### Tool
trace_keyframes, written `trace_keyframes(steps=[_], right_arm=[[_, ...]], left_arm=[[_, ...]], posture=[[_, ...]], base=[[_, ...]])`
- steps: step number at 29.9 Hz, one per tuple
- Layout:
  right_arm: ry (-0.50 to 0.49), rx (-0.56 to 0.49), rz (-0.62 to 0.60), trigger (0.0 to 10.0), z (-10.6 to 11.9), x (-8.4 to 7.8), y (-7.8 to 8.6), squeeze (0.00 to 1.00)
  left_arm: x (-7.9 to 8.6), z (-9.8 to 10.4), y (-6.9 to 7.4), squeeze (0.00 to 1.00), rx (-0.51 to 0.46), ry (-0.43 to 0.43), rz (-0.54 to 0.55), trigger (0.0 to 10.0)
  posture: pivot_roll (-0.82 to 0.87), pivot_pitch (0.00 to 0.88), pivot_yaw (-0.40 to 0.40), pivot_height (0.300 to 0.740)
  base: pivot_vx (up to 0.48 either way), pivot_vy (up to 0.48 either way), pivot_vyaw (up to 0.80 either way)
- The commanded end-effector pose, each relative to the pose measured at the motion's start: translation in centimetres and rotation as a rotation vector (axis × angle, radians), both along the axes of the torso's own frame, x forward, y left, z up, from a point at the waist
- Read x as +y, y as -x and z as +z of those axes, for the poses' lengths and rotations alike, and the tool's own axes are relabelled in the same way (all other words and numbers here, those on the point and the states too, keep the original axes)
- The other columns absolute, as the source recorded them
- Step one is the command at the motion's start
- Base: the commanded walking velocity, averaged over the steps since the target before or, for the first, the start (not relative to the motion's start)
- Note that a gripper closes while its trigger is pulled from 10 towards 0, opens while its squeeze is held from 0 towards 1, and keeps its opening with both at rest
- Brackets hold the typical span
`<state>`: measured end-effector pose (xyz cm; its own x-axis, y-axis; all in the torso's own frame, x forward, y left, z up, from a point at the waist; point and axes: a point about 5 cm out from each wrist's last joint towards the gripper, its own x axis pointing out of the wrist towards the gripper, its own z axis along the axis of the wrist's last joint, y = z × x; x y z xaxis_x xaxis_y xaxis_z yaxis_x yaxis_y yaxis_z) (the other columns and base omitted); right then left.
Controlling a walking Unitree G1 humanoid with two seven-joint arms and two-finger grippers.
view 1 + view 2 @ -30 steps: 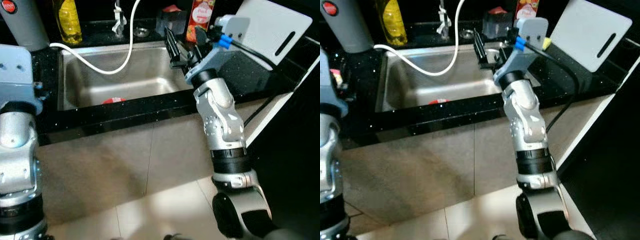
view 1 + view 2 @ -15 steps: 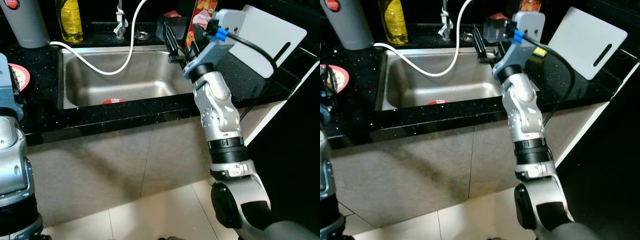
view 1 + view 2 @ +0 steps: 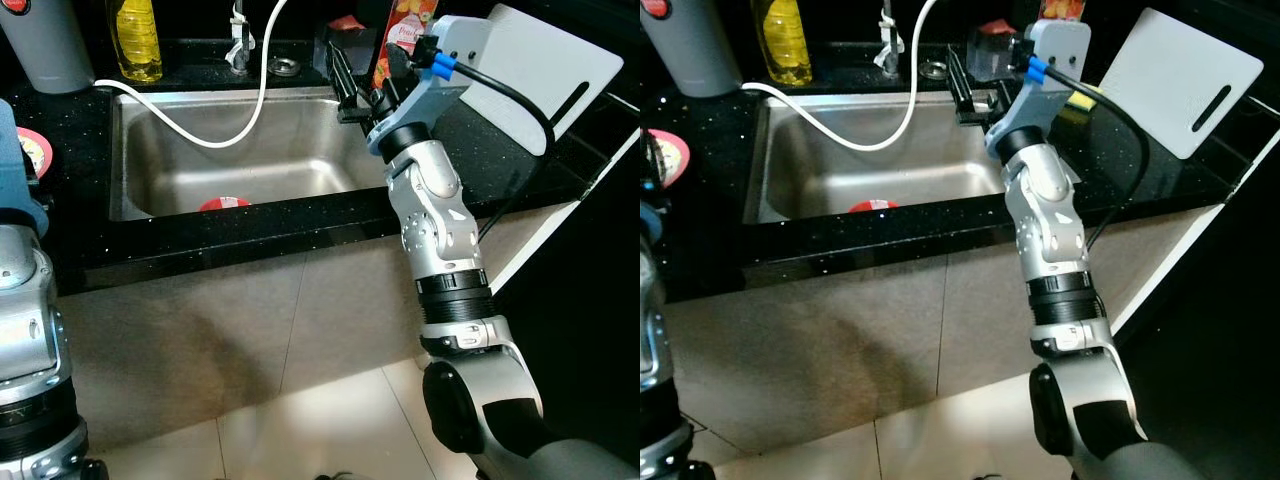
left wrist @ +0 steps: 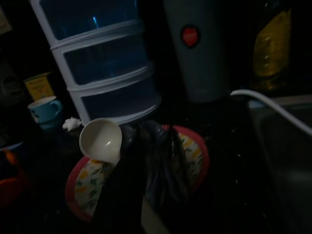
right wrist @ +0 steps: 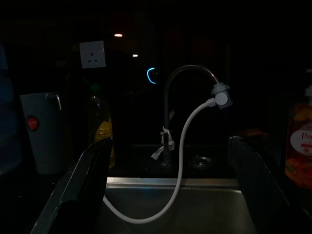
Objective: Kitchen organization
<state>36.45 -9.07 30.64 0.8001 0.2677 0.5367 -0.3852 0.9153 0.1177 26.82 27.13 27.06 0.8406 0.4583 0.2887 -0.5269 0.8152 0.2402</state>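
Right gripper — fingers spread, empty — above the sink's right rim; left gripper's finger state cannot be told — over a plate

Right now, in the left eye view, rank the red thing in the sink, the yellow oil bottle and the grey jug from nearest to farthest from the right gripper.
1. The red object lying in the sink, below and left of the right gripper.
2. The yellow oil bottle, on the counter behind the sink's left corner.
3. The grey jug, farthest left on the counter.
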Motion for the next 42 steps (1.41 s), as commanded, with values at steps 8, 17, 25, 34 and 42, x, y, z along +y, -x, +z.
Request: trace_keyframes(steps=[8,17,25,34,42], right_arm=[[-0.006,-0.015,-0.016,10.0,0.4,-0.7,-0.2,0.00],[-0.002,-0.021,-0.011,10.0,0.1,-0.4,0.0,0.00],[-0.028,-0.006,-0.033,10.0,-0.1,-0.8,-0.2,0.00],[-0.013,-0.011,-0.022,10.0,-0.3,-0.5,-0.1,0.00],[-0.009,-0.021,-0.014,10.0,0.0,-0.4,-0.3,0.00]], left_arm=[[-0.1,-0.5,-0.1,0.00,-0.009,0.036,0.004,10.0],[-0.1,-1.1,-0.6,0.00,0.023,0.034,-0.002,10.0],[0.0,0.1,-0.7,0.00,-0.025,0.008,0.009,10.0],[-0.5,-0.4,-0.8,0.00,-0.015,0.014,-0.008,10.0],[-0.4,-0.3,-0.9,0.00,-0.025,0.010,0.002,10.0]], posture=[[0.28,0.000,-0.137,0.740],[0.27,0.000,-0.102,0.740],[0.28,0.000,-0.102,0.740],[0.28,0.000,-0.107,0.740],[0.30,0.000,-0.120,0.740]], base=[[0.000,0.000,0.00],[0.000,0.000,0.00],[0.000,0.000,0.00],[0.000,0.000,0.00],[0.000,0.000,0.00]])
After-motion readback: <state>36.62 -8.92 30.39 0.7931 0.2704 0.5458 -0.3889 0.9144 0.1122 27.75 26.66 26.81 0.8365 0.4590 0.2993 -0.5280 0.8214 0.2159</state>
